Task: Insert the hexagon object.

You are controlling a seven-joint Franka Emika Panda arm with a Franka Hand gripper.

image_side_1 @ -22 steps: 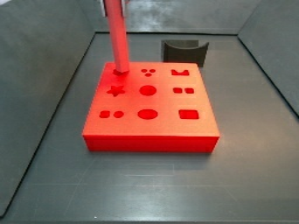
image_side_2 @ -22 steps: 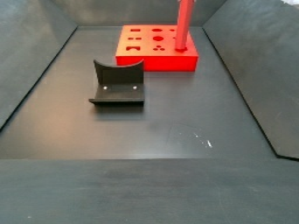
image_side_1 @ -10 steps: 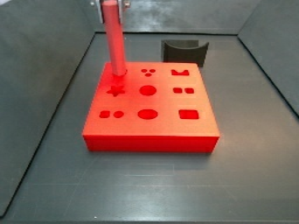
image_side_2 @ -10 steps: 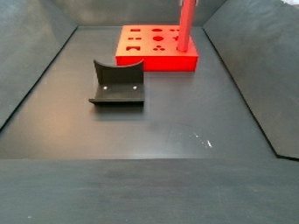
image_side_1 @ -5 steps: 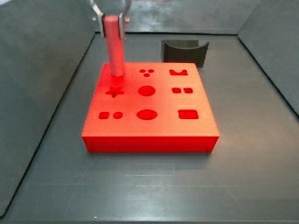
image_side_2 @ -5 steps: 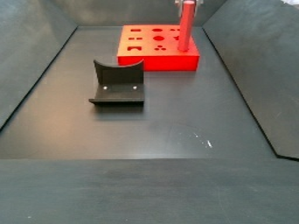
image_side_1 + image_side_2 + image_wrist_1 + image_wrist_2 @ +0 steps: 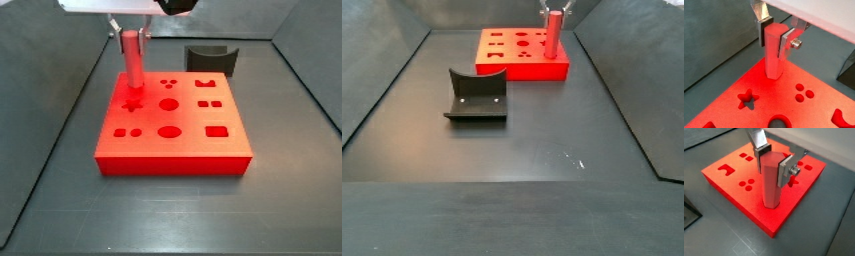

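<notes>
So from my remote seat, the gripper (image 7: 775,31) is squeezing the hexagon object (image 7: 773,52) between its silver plates, jaws closed down to the peg's width, one finger (image 7: 762,149) on each flat side near the top end. The peg is standing upright, and its lower end is sitting down in the red block (image 7: 744,188) near a corner, right by the star-shaped hole (image 7: 747,98). I'm guessing it's partway in a hole, though the wrist views aren't showing how deep. In one side view the gripper (image 7: 128,28) is hanging over the block's (image 7: 171,125) far corner. The dark grey curved block (image 7: 476,96) is sitting well apart on the floor.
</notes>
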